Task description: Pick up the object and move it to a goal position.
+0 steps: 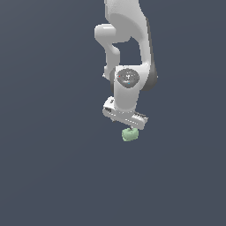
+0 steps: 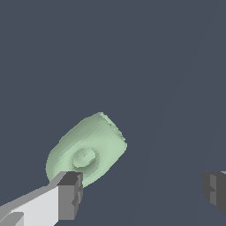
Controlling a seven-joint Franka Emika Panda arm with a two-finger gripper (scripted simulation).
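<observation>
Close in, the wrist view shows the two dark finger pads point(image 2: 70, 194) set wide apart, one at each side of the picture, with bare floor between them. The object point(image 2: 86, 150), a pale mint-green lump shaped like a short cylinder with a small round knob on its face, lies just beside one pad; that pad overlaps its edge in the picture, but I cannot tell whether it touches. Most of the lump sits off to that side, not centred in the gap. So the fingers are spread and holding nothing.

Stepping back, the exterior view shows the gripper point(image 1: 129, 124) low down, right over the lump point(image 1: 129, 134), which rests on the plain dark floor point(image 1: 53, 176). The white arm point(image 1: 130, 53) rises straight up behind it and out of the picture.

By my reckoning the task is at an early stage: the approach looks nearly done, the grasp is not yet made, and the lift and carry are all left. No goal marker shows in either view, so I cannot say where the lump is meant to go.
</observation>
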